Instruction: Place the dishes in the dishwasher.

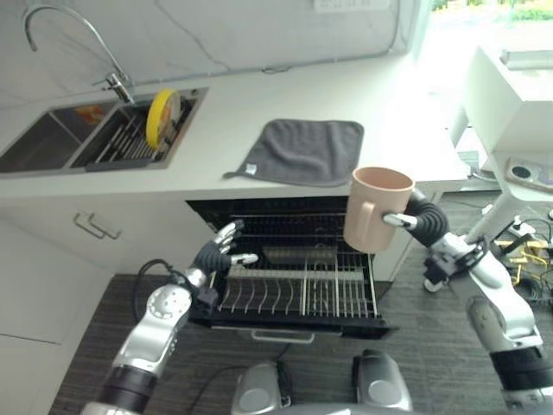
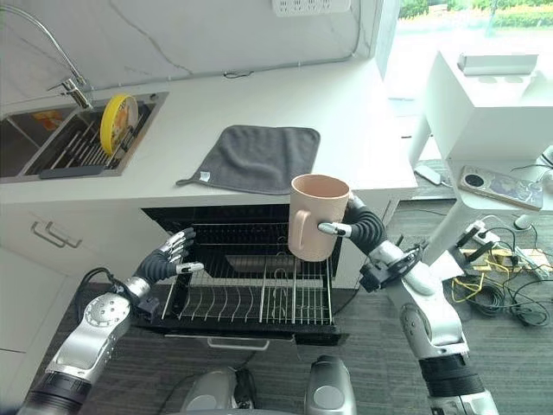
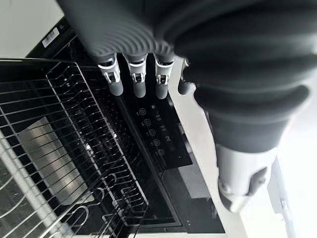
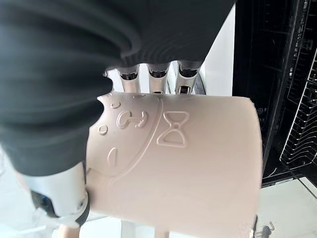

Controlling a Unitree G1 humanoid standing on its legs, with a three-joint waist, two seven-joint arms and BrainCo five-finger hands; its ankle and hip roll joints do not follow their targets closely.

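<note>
Right hand (image 2: 350, 223) clasps pink mug (image 2: 314, 216) above dishwasher rack (image 2: 251, 298); left hand (image 1: 220, 252) relaxed, fingers straight.

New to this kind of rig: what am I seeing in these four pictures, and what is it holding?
A humanoid robot stands at an open dishwasher with its rack pulled out. The two wide pictures come from its head, looking down; the two close ones from cameras on its wrists. Its right hand holds a pink mug upright above the rack, fingers curled round it. Its left hand is open, by the rack's left edge. On the counter lies a grey cloth; a yellow plate stands in the sink.
</note>
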